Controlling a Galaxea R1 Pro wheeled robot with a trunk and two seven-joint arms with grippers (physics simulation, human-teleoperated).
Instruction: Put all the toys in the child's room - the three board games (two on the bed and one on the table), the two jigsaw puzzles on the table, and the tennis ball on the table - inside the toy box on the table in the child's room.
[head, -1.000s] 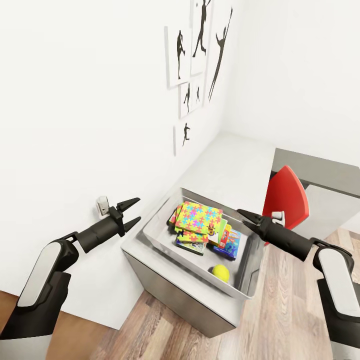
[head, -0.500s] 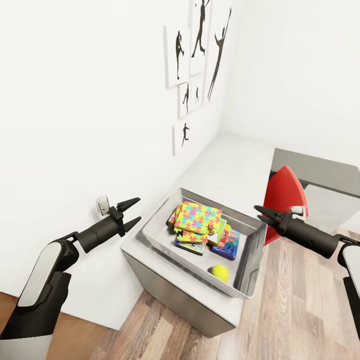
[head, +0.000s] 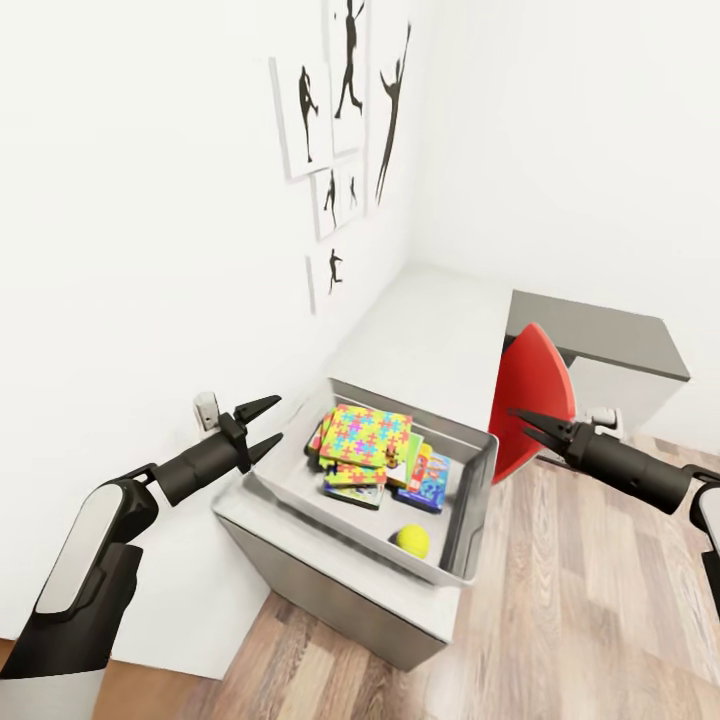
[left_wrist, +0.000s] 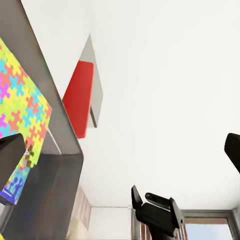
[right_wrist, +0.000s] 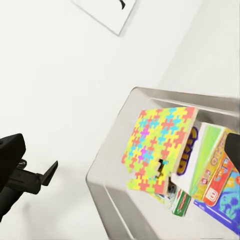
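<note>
The left gripper (head: 260, 425) is hovering empty with jaws apart, left of the toy box (head: 470, 490) on the counter (head: 440, 320). Puzzles (head: 365, 435), games (head: 425, 478) and ball (head: 411, 541) are lying inside. The right gripper (head: 527, 425) is hanging empty, wide open, by the red chair (head: 530, 395). Filling seems finished; next is probably confirming that no toy remains outside.
</note>
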